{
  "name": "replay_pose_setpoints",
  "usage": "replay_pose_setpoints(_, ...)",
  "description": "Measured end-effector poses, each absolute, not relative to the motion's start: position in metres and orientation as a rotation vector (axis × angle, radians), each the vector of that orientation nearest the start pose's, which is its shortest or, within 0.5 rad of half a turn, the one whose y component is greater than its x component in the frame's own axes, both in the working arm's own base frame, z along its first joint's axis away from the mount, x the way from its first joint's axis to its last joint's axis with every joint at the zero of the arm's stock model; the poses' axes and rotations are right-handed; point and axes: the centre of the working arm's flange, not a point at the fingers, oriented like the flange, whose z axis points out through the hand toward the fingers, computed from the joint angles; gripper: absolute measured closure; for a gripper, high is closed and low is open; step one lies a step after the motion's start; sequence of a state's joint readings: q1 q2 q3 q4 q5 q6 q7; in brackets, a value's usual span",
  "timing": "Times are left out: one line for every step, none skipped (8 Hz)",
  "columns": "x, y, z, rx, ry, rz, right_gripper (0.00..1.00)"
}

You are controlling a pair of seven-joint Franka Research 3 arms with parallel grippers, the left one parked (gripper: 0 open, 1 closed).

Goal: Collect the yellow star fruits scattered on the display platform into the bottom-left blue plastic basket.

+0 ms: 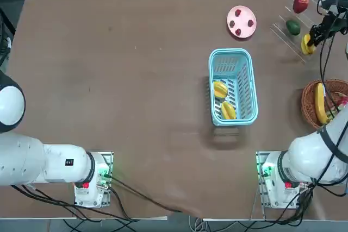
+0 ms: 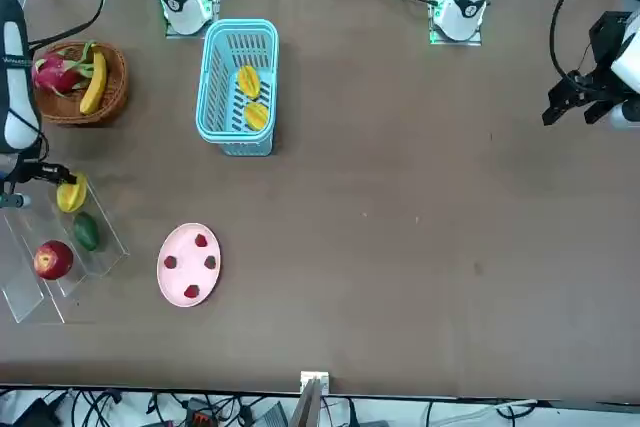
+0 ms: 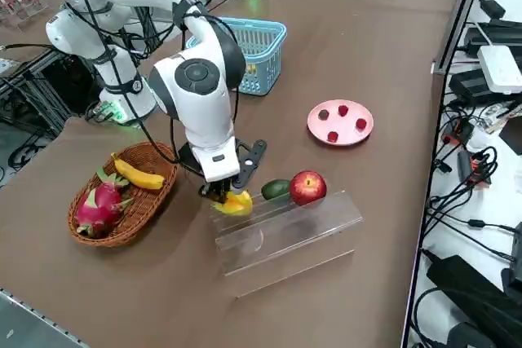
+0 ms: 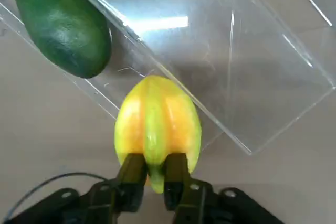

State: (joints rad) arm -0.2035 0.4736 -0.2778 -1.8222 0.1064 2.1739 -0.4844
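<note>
At the clear acrylic tiered display platform (image 3: pixel 285 234), the ridged yellow star fruit (image 4: pixel 157 124) is pinched by the right tool (image 4: pixel 155 174) for lifting; two are already held in the light blue slotted plastic basket (image 1: pixel 232 86).

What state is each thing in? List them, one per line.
right gripper: shut on a ridge of the star fruit, at the display platform.
blue plastic basket: upright, holding two star fruits.
green fruit: resting on the platform.
red apple: resting on the platform.
wicker basket: holds a banana and a pink fruit.
</note>
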Motion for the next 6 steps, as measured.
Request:
replay_pose_setpoints(0.57,-0.28,0.277,-3.127,0.058,0.17,0.79)
replay_pose_setpoints(0.572,-0.279,0.28,-3.125,0.054,0.17,0.79)
replay_pose_setpoints(0.577,-0.277,0.29,-3.109,0.05,0.185,0.79)
replay_pose_setpoints(0.586,-0.271,0.312,-3.08,0.039,0.207,0.79)
replay_pose_setpoints(0.596,-0.26,0.345,-3.053,0.028,0.226,0.79)
replay_pose_setpoints(0.604,-0.241,0.385,-3.028,0.048,0.27,0.79)
